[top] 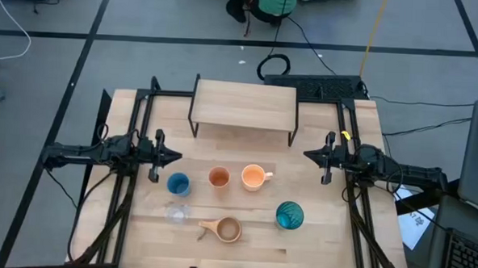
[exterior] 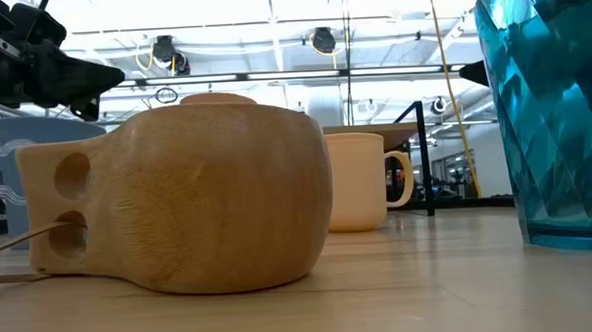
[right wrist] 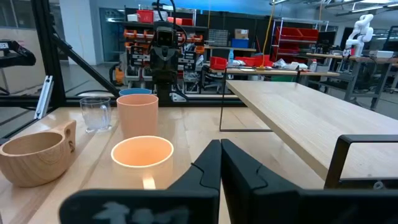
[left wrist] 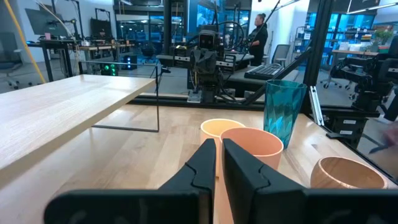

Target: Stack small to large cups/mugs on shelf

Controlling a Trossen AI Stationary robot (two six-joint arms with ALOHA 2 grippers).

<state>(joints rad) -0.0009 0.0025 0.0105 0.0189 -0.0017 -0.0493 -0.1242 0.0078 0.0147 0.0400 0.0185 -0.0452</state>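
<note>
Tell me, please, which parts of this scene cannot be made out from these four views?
- Low view: the tan wooden cup fills the foreground and hides the blue cup and orange-brown tumbler; the orange handled mug is partly covered.
- Low view: the teal textured tumbler is cut off by the top and right edges.
- High view: the clear glass is too faint to show its outline.
- Left wrist view: the left gripper hides the orange-brown tumbler's base.

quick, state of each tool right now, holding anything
left tool: closed, holding nothing, above the table beside the blue cup.
right tool: closed, holding nothing.
</note>
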